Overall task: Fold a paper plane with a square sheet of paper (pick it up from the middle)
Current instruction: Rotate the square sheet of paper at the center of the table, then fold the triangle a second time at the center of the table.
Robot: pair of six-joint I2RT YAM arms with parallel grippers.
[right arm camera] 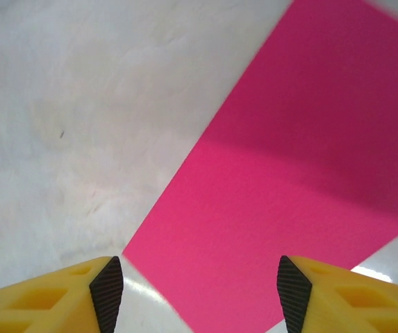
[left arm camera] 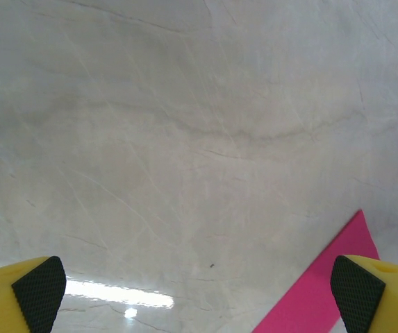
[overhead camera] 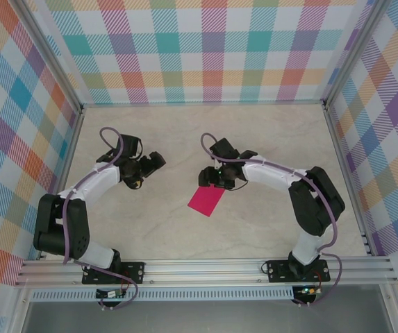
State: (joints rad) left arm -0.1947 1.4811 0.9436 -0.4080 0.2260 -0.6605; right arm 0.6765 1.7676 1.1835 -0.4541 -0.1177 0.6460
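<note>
No readable text, labels, brands or numbers anywhere: paper, grippers, table and checkered walls are all unmarked.

Open bare tabletop (overhead camera: 185, 132) beyond, left of and nearer than the sheet of paper (overhead camera: 207, 200); right gripper (overhead camera: 209, 182) over its far corner, fingers spread; left gripper (overhead camera: 155, 164) well apart to its left, likewise spread

Bright, even light from above leaves only soft, faint shadows on the pale counter (overhead camera: 254, 132). In the left wrist view a white glare streak shines on its glossy surface, and in the right wrist view a darker shadow band crosses the sheet of paper (right arm camera: 275, 208).
</note>
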